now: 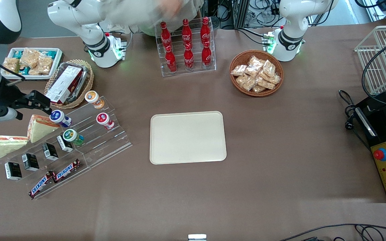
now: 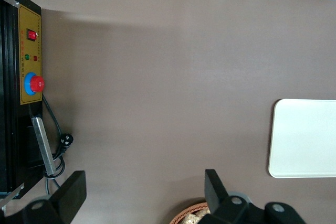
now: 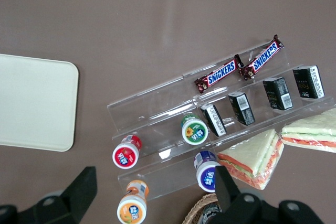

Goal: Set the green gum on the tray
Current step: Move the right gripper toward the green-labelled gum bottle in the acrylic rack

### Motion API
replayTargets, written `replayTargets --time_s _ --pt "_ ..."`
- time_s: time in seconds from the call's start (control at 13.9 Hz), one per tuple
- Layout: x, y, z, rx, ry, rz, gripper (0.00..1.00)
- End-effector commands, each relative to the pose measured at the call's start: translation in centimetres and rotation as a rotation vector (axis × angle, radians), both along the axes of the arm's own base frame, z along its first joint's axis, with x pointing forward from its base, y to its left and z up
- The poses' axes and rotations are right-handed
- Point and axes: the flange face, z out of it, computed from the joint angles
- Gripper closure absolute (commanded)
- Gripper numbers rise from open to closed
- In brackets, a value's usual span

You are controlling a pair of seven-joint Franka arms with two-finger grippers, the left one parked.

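Note:
The green gum [image 1: 72, 136] stands on a middle step of a clear acrylic stand [image 1: 112, 142], beside a row of small black boxes. It also shows in the right wrist view [image 3: 195, 130], white lid up. The cream tray [image 1: 188, 137] lies flat mid-table, bare, and shows in the right wrist view [image 3: 37, 103] and the left wrist view [image 2: 307, 137]. My gripper [image 1: 42, 104] hovers open and empty above the stand's top end, farther from the front camera than the green gum. In the right wrist view the gripper [image 3: 155, 195] has its fingers wide apart, with the orange gum between them.
On the stand are a red gum [image 1: 105, 120], a blue gum [image 1: 60, 117], an orange gum [image 1: 94, 99], black boxes [image 1: 30, 162] and Snickers bars [image 1: 55, 177]. Sandwiches [image 1: 3, 144], a wicker basket [image 1: 69, 83], a white snack tray [image 1: 30, 63] and a cola rack [image 1: 187, 47] stand nearby.

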Motion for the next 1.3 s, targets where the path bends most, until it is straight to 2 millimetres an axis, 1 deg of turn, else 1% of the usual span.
replayTargets --time_s 0.0,0.14,0.22,0.29,0.43,0.58,0.65,0.72,0.87,0.94,1.01,1.23 --pt "0.1 -0.2 0.5 -0.013 0.005 0.005 0.00" --pt "0.1 -0.3 0.5 -0.018 0.005 0.008 0.00" --pt "0.1 -0.8 0.2 -0.017 0.013 0.008 0.00" --pt "0.1 -1.1 -0.1 -0.019 0.022 0.052 0.00" --pt "0.3 -2.2 -0.6 -0.026 0.026 0.187 0.00" --pt "0.4 -2.8 -1.4 -0.030 0.035 0.208 0.00" --pt "0.4 -3.0 -2.4 -0.046 0.055 0.211 0.00" --pt "0.4 -3.3 -4.2 -0.068 0.075 0.214 0.00" --pt "-0.1 -3.3 -8.5 -0.070 0.060 0.224 0.00" --pt "-0.5 -3.9 -10.8 -0.068 0.059 0.215 0.00" --pt "-0.7 -4.2 -12.7 -0.068 0.051 0.213 0.00" --pt "-1.7 -4.2 -18.2 -0.068 0.034 0.252 0.00"
